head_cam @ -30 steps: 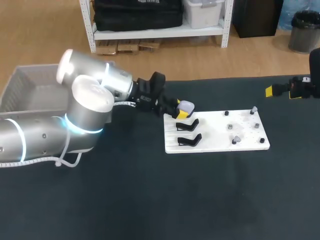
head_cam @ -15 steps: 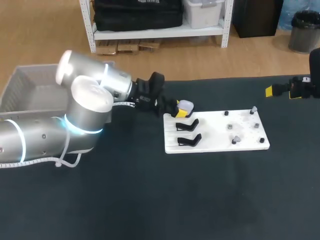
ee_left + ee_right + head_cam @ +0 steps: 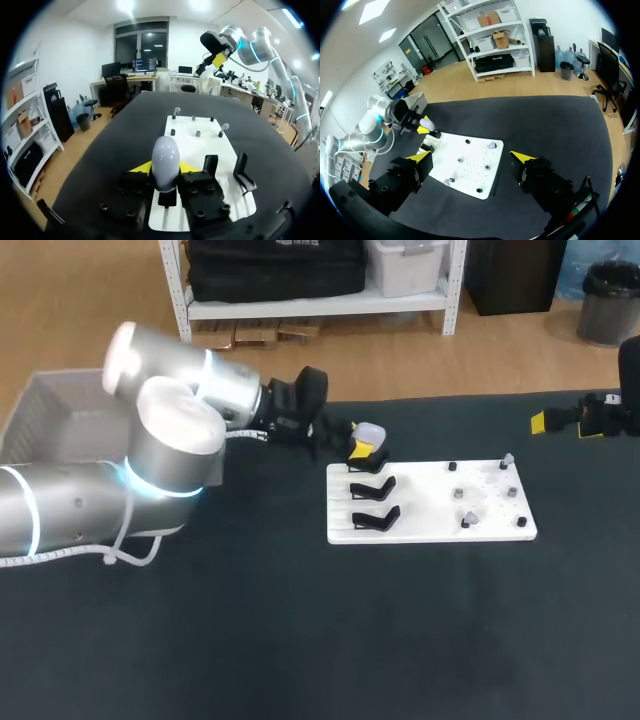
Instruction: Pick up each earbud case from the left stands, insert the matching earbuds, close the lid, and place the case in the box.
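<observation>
Pale grey box [image 3: 45, 415] sits at the far left of the dark table [image 3: 300, 640], partly behind the left arm [image 3: 170, 450].

Left arm comes in from the left and reaches toward the middle. Left gripper [image 3: 362, 452] is just off the far-left corner of the white board [image 3: 430, 505]. Its fingers are closed on the earbud case [image 3: 370, 430], one yellow tip on each side. In the left wrist view the case [image 3: 165, 157] is a pale, rounded, lilac-grey shell standing upright between the tips, lid shut. It is held up, clear of the stands.

Three black stands [image 3: 374, 487] [image 3: 376, 517] are on the left part of the board, one behind the other, all bare.

The right half of the board carries several small pegs [image 3: 460, 492], well apart from each other. Two have pale rounded caps [image 3: 223, 128]. They are too small to tell whether any is an earbud.

Right gripper [image 3: 545, 422] hangs over the far right of the table, well apart from the board. In the right wrist view its fingers [image 3: 422, 156] are spread wide with nothing between them, and the board [image 3: 470, 172] lies ahead and below.
</observation>
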Action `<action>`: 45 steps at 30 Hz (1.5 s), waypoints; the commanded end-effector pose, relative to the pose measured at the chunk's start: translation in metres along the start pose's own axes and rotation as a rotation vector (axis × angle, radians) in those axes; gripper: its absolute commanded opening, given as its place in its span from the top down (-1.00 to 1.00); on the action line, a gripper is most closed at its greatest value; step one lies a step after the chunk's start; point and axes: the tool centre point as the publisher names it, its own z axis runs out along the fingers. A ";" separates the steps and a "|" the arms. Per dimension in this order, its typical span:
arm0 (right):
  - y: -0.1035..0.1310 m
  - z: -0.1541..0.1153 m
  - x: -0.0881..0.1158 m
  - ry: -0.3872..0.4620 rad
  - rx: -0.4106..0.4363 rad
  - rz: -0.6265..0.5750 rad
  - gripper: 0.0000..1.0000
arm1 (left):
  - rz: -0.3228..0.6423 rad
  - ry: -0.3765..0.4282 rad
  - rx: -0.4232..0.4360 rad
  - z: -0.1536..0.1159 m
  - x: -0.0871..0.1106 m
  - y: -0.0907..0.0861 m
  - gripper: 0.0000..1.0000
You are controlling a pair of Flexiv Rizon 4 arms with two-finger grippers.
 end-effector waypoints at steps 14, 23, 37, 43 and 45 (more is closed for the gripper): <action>0.097 0.064 0.017 0.215 -0.088 -0.127 -1.00 | 0.130 0.076 -0.110 -0.018 -0.058 -0.039 1.00; 0.117 0.080 0.018 0.256 -0.121 -0.156 -1.00 | 0.175 0.081 -0.105 -0.011 -0.070 -0.055 1.00; 0.125 0.095 0.011 0.274 -0.137 -0.162 -1.00 | 0.185 0.056 -0.076 -0.012 -0.072 -0.068 1.00; 0.124 0.097 0.010 0.272 -0.134 -0.150 -1.00 | 0.195 0.052 -0.068 -0.013 -0.073 -0.071 1.00; 0.124 0.096 0.008 0.266 -0.132 -0.149 -1.00 | 0.196 0.053 -0.066 -0.013 -0.073 -0.072 1.00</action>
